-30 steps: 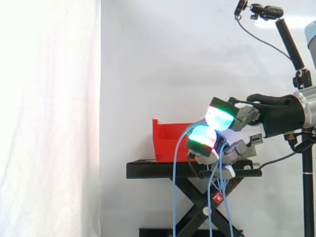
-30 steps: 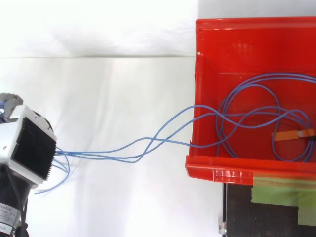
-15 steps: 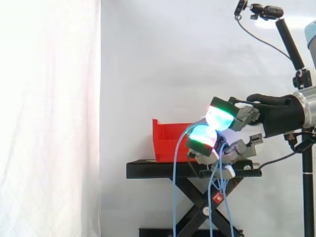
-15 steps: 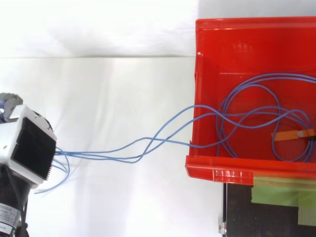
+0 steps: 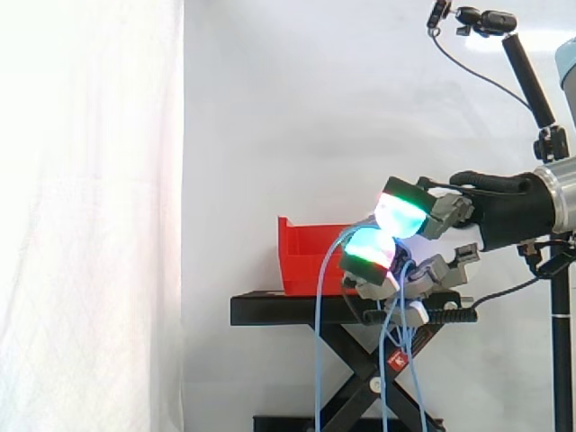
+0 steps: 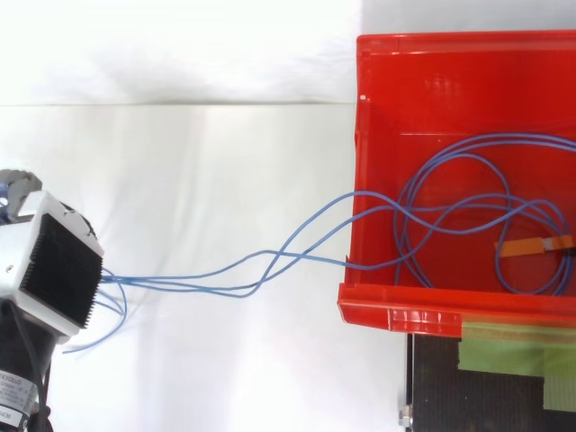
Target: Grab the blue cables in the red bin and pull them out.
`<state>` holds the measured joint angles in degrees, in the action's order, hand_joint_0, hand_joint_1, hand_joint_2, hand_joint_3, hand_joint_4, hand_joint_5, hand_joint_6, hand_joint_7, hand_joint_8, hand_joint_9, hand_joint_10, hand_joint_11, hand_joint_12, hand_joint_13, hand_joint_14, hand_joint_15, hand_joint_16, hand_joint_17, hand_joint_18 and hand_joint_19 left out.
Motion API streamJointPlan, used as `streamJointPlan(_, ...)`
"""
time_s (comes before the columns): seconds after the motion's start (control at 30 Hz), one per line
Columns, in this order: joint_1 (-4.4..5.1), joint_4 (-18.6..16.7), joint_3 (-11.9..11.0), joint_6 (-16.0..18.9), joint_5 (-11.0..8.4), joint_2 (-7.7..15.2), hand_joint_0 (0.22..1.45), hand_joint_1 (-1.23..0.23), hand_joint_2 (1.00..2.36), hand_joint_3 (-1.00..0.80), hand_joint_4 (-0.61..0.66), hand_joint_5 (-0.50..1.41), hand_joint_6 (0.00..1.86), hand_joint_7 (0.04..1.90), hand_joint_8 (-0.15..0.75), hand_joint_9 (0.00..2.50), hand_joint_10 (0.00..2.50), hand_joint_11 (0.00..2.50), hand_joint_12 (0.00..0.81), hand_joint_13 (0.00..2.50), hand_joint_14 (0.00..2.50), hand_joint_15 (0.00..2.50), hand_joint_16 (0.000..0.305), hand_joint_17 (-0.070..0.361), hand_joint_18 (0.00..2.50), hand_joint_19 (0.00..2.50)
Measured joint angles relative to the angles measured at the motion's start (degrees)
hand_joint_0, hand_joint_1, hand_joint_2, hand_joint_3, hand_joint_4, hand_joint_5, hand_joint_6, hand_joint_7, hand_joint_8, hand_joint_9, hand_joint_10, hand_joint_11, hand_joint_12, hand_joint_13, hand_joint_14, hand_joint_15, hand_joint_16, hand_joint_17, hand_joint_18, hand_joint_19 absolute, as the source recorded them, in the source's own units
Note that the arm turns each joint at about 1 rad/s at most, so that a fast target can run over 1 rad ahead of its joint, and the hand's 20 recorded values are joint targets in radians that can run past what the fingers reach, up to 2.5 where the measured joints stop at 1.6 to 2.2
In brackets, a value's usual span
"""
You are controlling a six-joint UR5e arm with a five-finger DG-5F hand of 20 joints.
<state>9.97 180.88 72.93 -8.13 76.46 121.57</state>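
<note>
Side view: the robot hand (image 5: 486,211) comes in from 3 o'clock and hangs just off the 3 o'clock end of the red bin (image 5: 306,256), a bit above its rim. Its fingers are curled, with the green-white fingertips (image 5: 400,211) facing 9 o'clock. The blue cables (image 5: 319,342) are caught in that curl, so it is closed on them. One strand arcs from the lower fingertip toward the bin. The other strands drop toward 6 o'clock past the black stand (image 5: 288,310) and run off the bottom edge. The bin sits on the stand's top plate.

Top view: the bin is at 3 o'clock. Most of the cable lies in loose loops on the bin floor. Several strands cross the bin's 9 o'clock wall and run over the white surface (image 6: 225,162) to the arm's wrist block (image 6: 54,270) at 8 o'clock. One loose end curls out at 7 o'clock beside that block. An orange tag (image 6: 535,246) sits on the loops in the bin's 4 o'clock part. Green tape (image 6: 513,351) is on the stand at 5 o'clock, just outside the bin wall.
</note>
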Motion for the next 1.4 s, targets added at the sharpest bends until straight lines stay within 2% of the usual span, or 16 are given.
streamJointPlan(1.4,-0.01,0.00,0.02,0.00,0.00,-0.01,0.98,-0.93,1.00,-0.98,0.02,0.58,1.48,0.44,0.213,0.96,0.02,1.11,0.270,1.07,1.10,1.65,0.043,0.098,0.93,1.02)
